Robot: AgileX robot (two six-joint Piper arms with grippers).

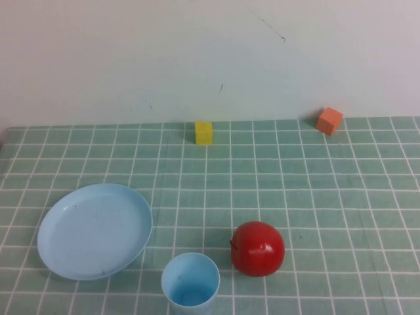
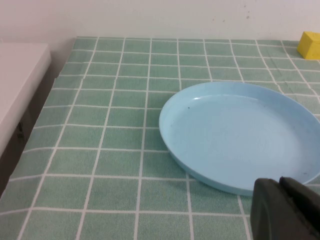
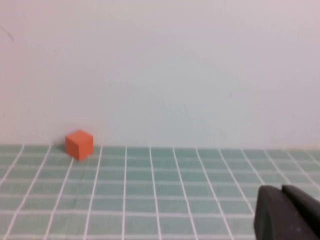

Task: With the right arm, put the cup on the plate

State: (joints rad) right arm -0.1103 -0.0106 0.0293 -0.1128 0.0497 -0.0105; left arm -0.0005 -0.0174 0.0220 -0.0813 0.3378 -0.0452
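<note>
The small light blue cup (image 1: 190, 282) stands upright at the front middle of the green tiled table. The shallow light blue plate (image 1: 95, 230) lies to its left, apart from it, and also shows in the left wrist view (image 2: 240, 135). Neither arm shows in the high view. My left gripper (image 2: 280, 192) is shut and empty just in front of the plate's near rim. My right gripper (image 3: 282, 197) is shut and empty over bare tiles, facing the back wall. The cup is out of both wrist views.
A red apple (image 1: 258, 248) sits just right of the cup. A yellow cube (image 1: 204, 132) and an orange cube (image 1: 329, 121) stand by the back wall; the orange cube also shows in the right wrist view (image 3: 79, 144). A white ledge (image 2: 20, 85) borders the table's left.
</note>
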